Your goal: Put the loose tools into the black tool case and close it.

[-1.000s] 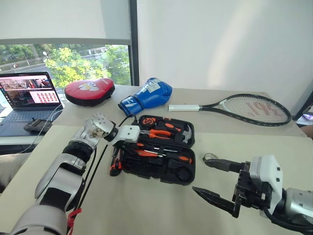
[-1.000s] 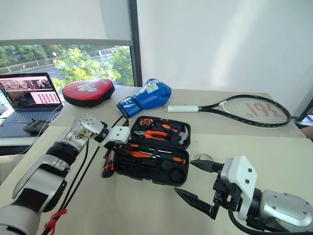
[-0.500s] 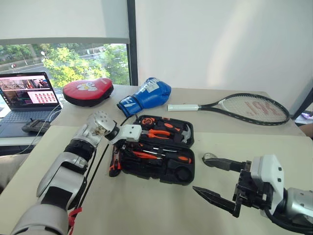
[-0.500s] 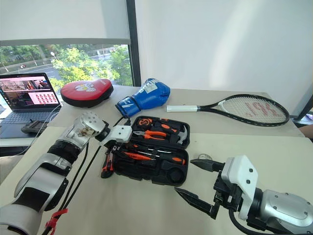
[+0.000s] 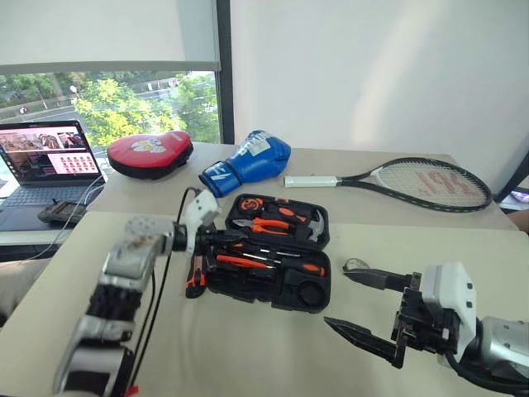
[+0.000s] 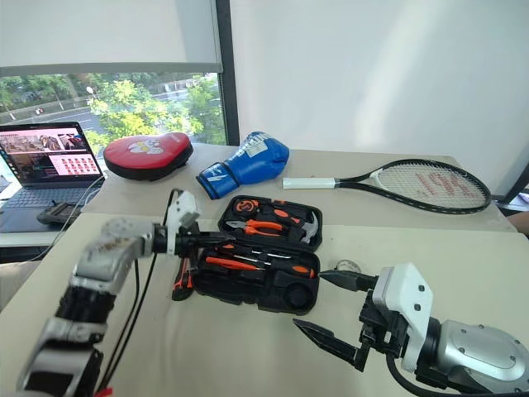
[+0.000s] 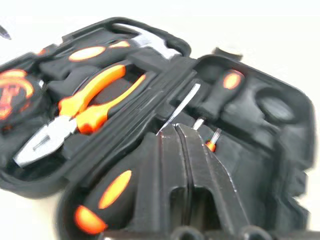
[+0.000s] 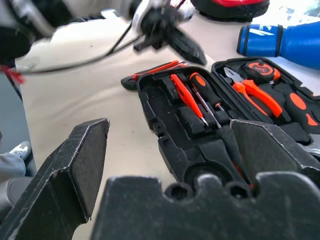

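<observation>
The black tool case (image 5: 266,295) lies open in the middle of the table. Pliers (image 7: 85,107), a hammer and a tape measure sit in its far half. Two orange-and-black screwdrivers (image 5: 248,260) lie in its near half. An orange-black utility knife (image 5: 195,277) rests on the table against the case's left end. My left gripper (image 5: 221,241) is shut on nothing and points level over that left end, just above the knife. My right gripper (image 5: 336,295) stands open near the case's right front corner. A small round thing (image 5: 356,265) lies by its upper fingertip.
At the back stand a red punch pad (image 5: 150,154), a blue boxing glove (image 5: 248,159) and a tennis racket (image 5: 413,182). A laptop (image 5: 45,161) sits at the far left on a lower desk. Bare tabletop lies in front of the case.
My left forearm has rolled over and its elbow has dropped. Its gripper now points level across the case's left end with the fingers shut. The right arm has not moved.
</observation>
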Controlling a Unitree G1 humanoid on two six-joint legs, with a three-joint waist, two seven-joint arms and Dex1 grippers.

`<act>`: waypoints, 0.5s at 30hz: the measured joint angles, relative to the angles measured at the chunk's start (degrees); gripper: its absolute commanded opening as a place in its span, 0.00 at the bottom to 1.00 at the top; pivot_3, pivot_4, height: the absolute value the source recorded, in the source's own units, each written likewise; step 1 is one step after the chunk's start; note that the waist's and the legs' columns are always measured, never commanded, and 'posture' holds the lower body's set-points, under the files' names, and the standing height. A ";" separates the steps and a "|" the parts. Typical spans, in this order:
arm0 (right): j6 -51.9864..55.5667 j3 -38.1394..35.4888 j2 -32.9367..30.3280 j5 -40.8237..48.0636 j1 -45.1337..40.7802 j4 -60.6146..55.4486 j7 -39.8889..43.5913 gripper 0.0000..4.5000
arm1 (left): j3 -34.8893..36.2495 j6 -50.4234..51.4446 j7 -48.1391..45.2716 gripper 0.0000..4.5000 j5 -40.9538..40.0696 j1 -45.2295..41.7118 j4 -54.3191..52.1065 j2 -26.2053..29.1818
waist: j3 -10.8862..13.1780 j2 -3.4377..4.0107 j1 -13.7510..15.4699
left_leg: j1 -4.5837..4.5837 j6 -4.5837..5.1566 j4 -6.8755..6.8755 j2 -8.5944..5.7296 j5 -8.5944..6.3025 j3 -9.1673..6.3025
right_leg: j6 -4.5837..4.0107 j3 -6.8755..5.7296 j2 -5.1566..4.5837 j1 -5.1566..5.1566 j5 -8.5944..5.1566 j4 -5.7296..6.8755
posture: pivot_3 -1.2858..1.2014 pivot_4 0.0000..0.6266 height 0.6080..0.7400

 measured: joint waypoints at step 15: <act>-0.07 0.11 0.00 0.18 0.45 0.15 -0.77 1.00 | -0.03 -6.26 15.18 0.01 -0.40 14.86 -9.13 -4.44 | -0.01 0.02 0.72 | 0.12 -0.06 -0.07 0.06 0.02 -0.01 | -0.17 0.12 -0.22 0.02 0.10 -0.01 | 0.52 0.24 1.00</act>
